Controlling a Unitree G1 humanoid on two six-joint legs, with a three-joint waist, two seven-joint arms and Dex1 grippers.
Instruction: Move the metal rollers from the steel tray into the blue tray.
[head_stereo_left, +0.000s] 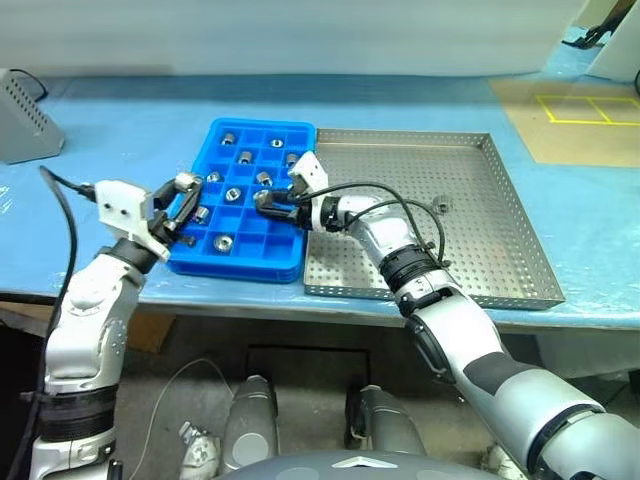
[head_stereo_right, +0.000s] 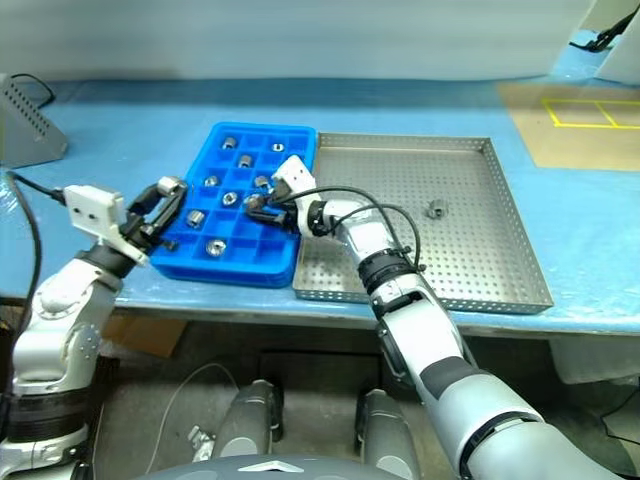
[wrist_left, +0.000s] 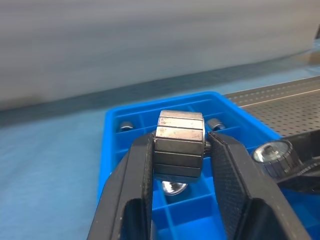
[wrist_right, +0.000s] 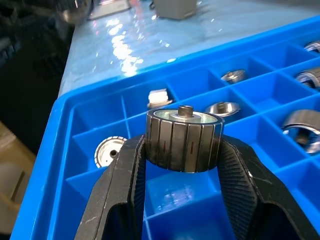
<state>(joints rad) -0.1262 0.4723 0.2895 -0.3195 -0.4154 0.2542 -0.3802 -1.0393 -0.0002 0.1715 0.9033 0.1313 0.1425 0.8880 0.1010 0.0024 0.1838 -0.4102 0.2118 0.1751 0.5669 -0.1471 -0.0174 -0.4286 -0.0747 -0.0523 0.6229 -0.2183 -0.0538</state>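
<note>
We judge the transfer nearly done: the blue tray already holds several metal rollers, each gripper (left gripper, right gripper) is clamped on another above it, and one small piece remains in the steel tray.

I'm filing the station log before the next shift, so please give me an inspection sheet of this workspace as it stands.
Surface: table with a light blue cover.
Job's things: blue tray beside the steel tray, edges close; several metal rollers sit in its compartments. One small piece left on the steel tray.
Clutter: grey box at the table's far left.
Grippers: left end effector shut on a roller at the blue tray's left edge; right end effector shut on a roller above a compartment.
Cables: black cables loop along the right forearm; another at the left wrist.
Surroundings: brown board with yellow tape lines at the far right.
</note>
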